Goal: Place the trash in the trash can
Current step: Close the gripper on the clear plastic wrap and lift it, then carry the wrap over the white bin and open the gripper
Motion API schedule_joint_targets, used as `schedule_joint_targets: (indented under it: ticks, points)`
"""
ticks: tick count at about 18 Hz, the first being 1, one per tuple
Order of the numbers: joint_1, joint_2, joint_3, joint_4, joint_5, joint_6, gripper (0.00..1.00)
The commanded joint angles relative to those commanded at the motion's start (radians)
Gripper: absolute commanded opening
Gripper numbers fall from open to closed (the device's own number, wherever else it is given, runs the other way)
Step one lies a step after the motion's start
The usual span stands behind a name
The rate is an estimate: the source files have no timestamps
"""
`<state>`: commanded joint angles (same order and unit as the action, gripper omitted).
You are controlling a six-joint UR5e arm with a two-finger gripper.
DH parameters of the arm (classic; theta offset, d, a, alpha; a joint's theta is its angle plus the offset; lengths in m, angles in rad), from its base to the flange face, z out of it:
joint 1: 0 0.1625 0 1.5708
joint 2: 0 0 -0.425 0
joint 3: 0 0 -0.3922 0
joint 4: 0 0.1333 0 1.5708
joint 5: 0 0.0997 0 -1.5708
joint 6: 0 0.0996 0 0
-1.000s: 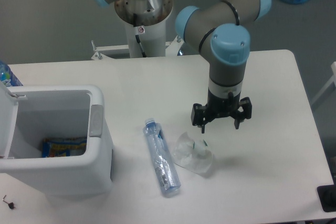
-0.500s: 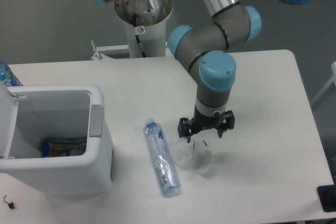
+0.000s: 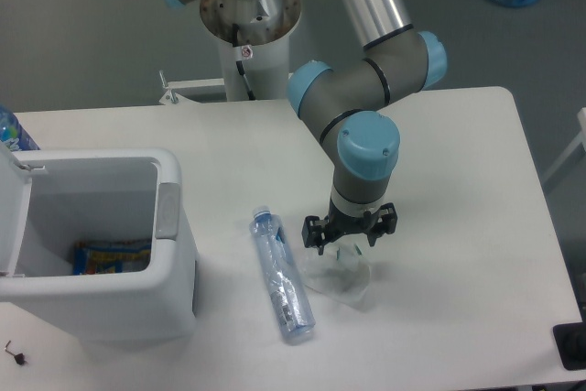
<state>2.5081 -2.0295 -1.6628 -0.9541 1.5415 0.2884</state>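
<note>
1. While the gripper [image 3: 350, 238] hangs with its fingers spread wide and nothing between them, the crumpled wrapper [image 3: 341, 277] lies directly beneath it on the table [image 3: 458, 180], its upper edge right at the fingertips; whether they touch it cannot be told.
2. Judged by its look, this wrapper is thin clear film: very light, soft, springy, and likely slippery. It should collapse under the fingers rather than resist, so closing across the raised bunched middle seems safer than pinching a flat edge, which could slide out.
3. To the gripper's right on the table, just beside the wrapper, lies the crushed bottle [image 3: 282, 276], its blue cap [image 3: 262, 218] pointing away from the camera. It looks light too, but stiffer and rounded, so it may roll or squirt free; the flattened mid-body, gripped across its narrow width, seems the best hold.
4. Well off to the right of the gripper stands the trash can [image 3: 101, 254], lid open, with a colourful packet [image 3: 112, 256] inside.
</note>
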Motion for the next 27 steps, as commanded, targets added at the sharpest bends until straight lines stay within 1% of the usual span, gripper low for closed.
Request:
schedule_joint_targets:
  ticks: [1, 3, 5, 8, 9, 13, 15, 18, 20, 22, 24, 27]
  points:
    - [-0.002, 0.000, 0.000, 0.002, 0.011, 0.000, 0.36]
    - [-0.002, -0.002, 0.002, 0.002, 0.017, 0.000, 0.29]
    - [-0.002, -0.002, 0.000, 0.000, 0.019, 0.000, 0.21]
    - [-0.002, 0.000, 0.002, 0.002, 0.020, 0.002, 0.02]
    - [-0.002, 0.000, 0.005, 0.002, 0.020, 0.005, 0.00]
    - [0.005, 0.009, 0.015, 0.002, 0.019, 0.017, 0.00]
    - [0.020, 0.014, 0.037, -0.005, 0.015, 0.017, 0.00]
    - [0.031, 0.055, 0.064, -0.006, 0.008, 0.017, 0.00]
    - [0.037, 0.061, 0.103, -0.008, 0.003, 0.015, 0.00]
    - [0.041, 0.086, 0.138, -0.008, -0.023, 0.005, 0.00]
    - [0.049, 0.094, 0.164, -0.008, -0.063, 0.002, 0.00]
    - [0.051, 0.133, 0.201, -0.008, -0.141, -0.035, 0.00]
